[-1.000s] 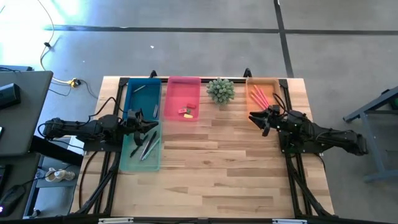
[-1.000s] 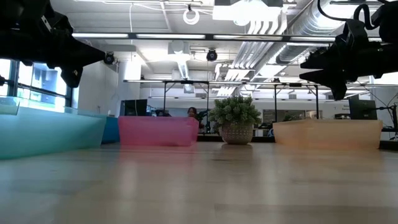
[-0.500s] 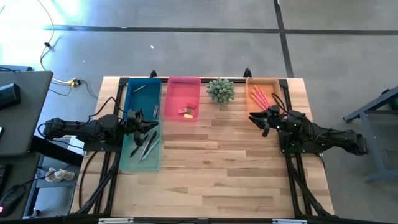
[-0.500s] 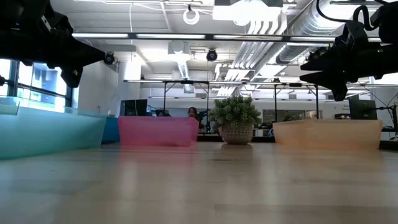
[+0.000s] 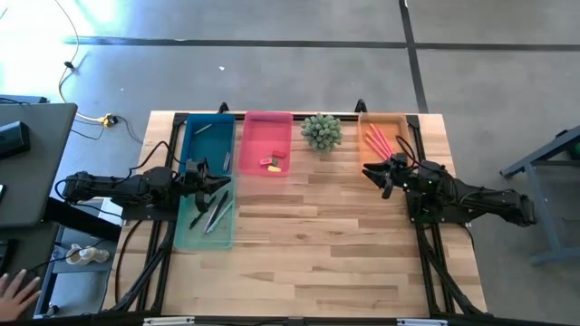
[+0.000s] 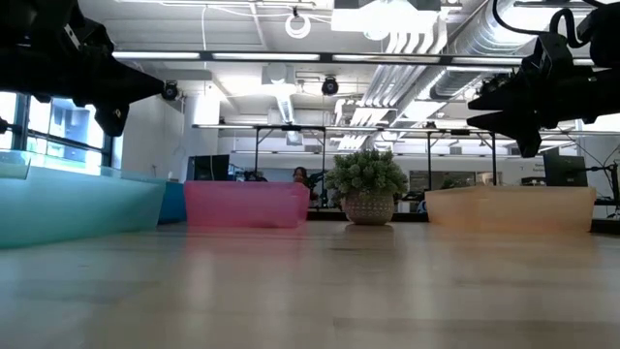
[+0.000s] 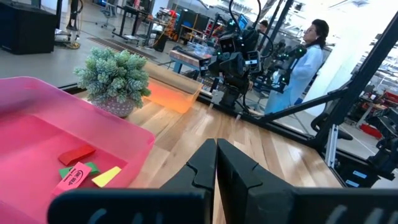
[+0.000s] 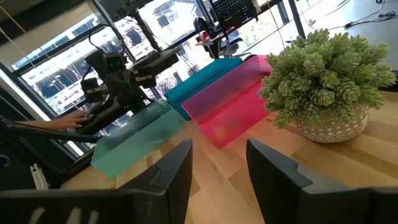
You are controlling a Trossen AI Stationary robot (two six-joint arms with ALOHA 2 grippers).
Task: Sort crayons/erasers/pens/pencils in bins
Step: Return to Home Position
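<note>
Only a person's hand (image 5: 15, 288) has appeared; the left gripper (image 5: 226, 184) hangs closed over the teal bin (image 5: 194, 238), right gripper (image 5: 369, 171) parted.

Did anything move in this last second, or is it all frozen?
A person's hand has come into view over the dark desk, off the left side of the table. Nothing else visibly changed: the left pincer stayed by the teal bin, the right pincer by the orange bin.

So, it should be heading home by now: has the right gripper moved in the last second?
No. In the high view the right gripper hangs at the same spot as before, just at the near end of the orange bin.
</note>
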